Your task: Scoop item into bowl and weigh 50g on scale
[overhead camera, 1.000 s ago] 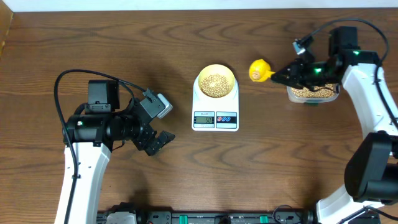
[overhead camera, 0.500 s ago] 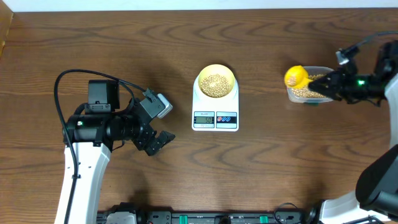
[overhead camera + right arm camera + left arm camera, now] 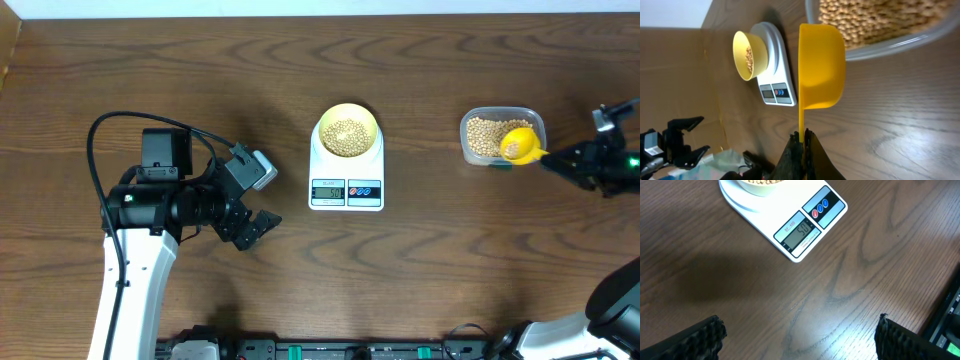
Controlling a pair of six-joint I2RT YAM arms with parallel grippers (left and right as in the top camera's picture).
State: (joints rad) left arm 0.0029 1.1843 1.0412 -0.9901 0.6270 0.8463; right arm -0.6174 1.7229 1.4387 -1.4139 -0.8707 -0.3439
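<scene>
The item, small tan beans, half fills the pale yellow bowl, which stands on the white scale. The scale's lit display shows in the left wrist view. More beans lie in a clear tub at the right. A yellow scoop hangs over the tub's right side. My right gripper is shut on its thin handle. The right wrist view shows the scoop held above the tub's rim, ahead of the gripper. My left gripper stands open over bare wood left of the scale.
The wooden table's far edge meets a white wall at the top. Black equipment lines the near edge. The left arm's cable loops over the table's left part. The right arm reaches in from the right edge.
My right gripper has carried the scoop rightward, from beside the scale to over the tub's right side. The left arm, bowl and scale have not moved.
</scene>
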